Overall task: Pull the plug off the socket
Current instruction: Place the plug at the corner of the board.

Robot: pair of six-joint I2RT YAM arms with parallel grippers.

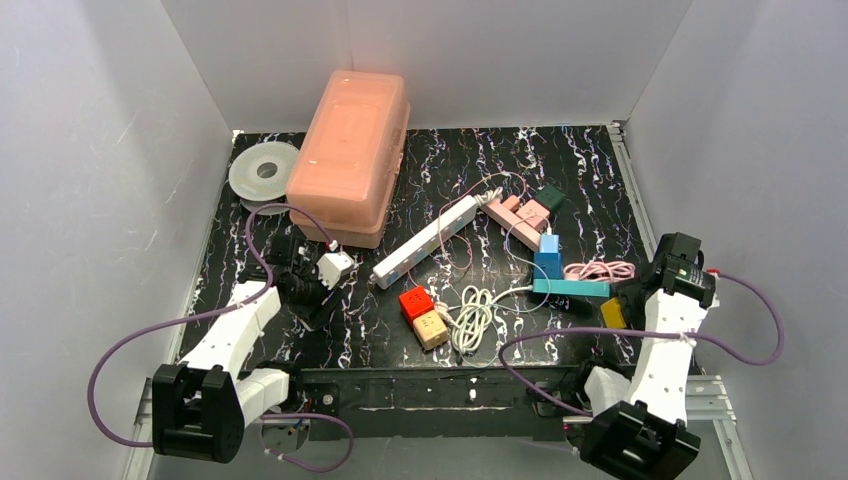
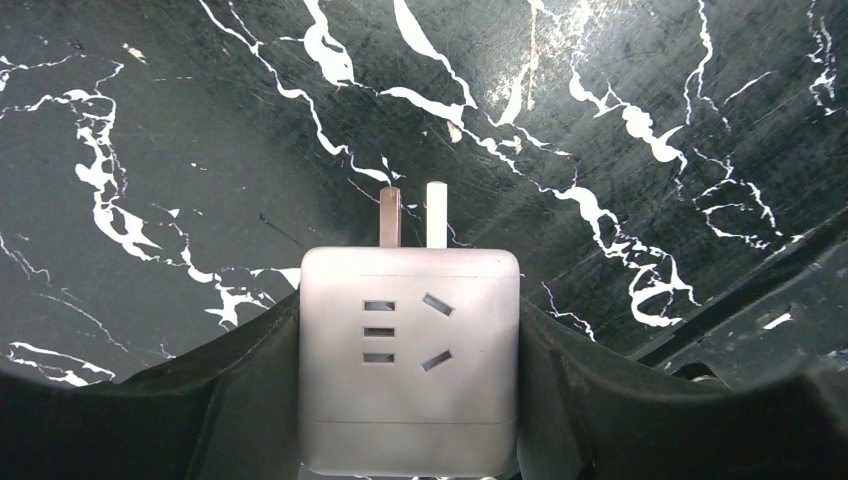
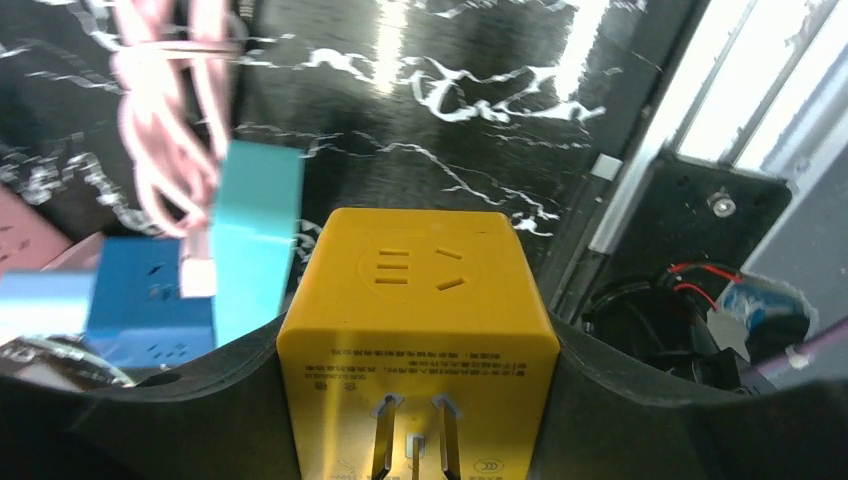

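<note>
white cube (image 2: 408,380) gripped: left end effector (image 2: 408,330) | yellow cube (image 3: 415,290) gripped: right end effector (image 3: 417,345), edgeside

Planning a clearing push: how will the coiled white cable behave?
The white cable looks thin and loosely coiled: probably floppy, light. A push likely deforms the loops rather than sliding it. Beside the tan cube, it may snag.

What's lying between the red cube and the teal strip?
A coiled white cord, seen in the top view, between red cube and teal strip.
</note>
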